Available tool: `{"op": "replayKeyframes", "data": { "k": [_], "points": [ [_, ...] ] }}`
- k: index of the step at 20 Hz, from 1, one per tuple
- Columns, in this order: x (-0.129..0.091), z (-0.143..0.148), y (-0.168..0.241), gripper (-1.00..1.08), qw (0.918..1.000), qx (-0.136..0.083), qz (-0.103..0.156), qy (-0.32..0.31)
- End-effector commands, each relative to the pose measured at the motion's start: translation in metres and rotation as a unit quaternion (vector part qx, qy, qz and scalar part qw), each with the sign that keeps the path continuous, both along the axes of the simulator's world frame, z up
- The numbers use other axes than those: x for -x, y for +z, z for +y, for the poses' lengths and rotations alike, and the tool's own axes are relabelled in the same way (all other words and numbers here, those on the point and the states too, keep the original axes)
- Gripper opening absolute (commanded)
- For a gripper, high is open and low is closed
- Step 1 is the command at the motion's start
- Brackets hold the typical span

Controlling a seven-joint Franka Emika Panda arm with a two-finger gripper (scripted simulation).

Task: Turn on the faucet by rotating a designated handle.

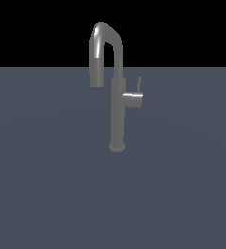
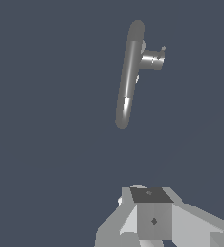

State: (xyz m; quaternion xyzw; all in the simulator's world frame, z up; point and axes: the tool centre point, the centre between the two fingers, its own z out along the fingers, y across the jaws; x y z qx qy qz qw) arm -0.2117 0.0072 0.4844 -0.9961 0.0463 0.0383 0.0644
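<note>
We see no arm in the exterior view; only the wrist view shows part of it, a pale grey blocky body (image 2: 152, 217) at the edge of the picture, looking down from above the bench (image 1: 47, 185). The fingers themselves are not visible past that body, so we cannot tell whether they stand wide or narrow, and nothing is seen held. The body is well apart from the faucet (image 1: 117, 116), with bare bench between them in the wrist view.

In the exterior view the faucet stands upright on the dark slate-blue bench, a little above the middle of the picture. Its slim grey column rises from a round base, and the arched spout curves over and turns down toward the exterior view's left. The handle (image 1: 133, 98) juts sideways from the column toward the exterior view's right, about midway up, with its thin lever pointing upward at the outer end.

In the wrist view we see the faucet (image 2: 127, 82) from above, and the handle (image 2: 152, 60) sticks out from its side.

We find no brand, label or writing anywhere.
</note>
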Motion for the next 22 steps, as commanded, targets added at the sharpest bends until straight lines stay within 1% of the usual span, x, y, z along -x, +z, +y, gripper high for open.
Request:
{"op": "replayKeyframes", "data": {
  "k": [1,4,7,10,12,15,17,19,22],
  "points": [
    [-0.011,-0.001,-0.001,-1.00,0.9995,-0.019,0.015,-0.019],
    [-0.028,-0.003,-0.004,-1.00,0.9971,-0.046,0.038,-0.047],
    [-0.045,-0.006,-0.007,-1.00,0.9924,-0.075,0.061,-0.077],
    [-0.062,-0.010,-0.011,-1.00,0.9851,-0.104,0.085,-0.107],
    [-0.073,-0.013,-0.015,-1.00,0.9788,-0.124,0.101,-0.127],
    [-0.090,-0.018,-0.021,-1.00,0.9669,-0.155,0.126,-0.159],
    [-0.102,-0.022,-0.026,-1.00,0.9573,-0.176,0.143,-0.180],
    [-0.113,-0.026,-0.032,-1.00,0.9461,-0.197,0.160,-0.201],
    [-0.129,-0.034,-0.042,-1.00,0.9265,-0.230,0.185,-0.233]
  ]
}}
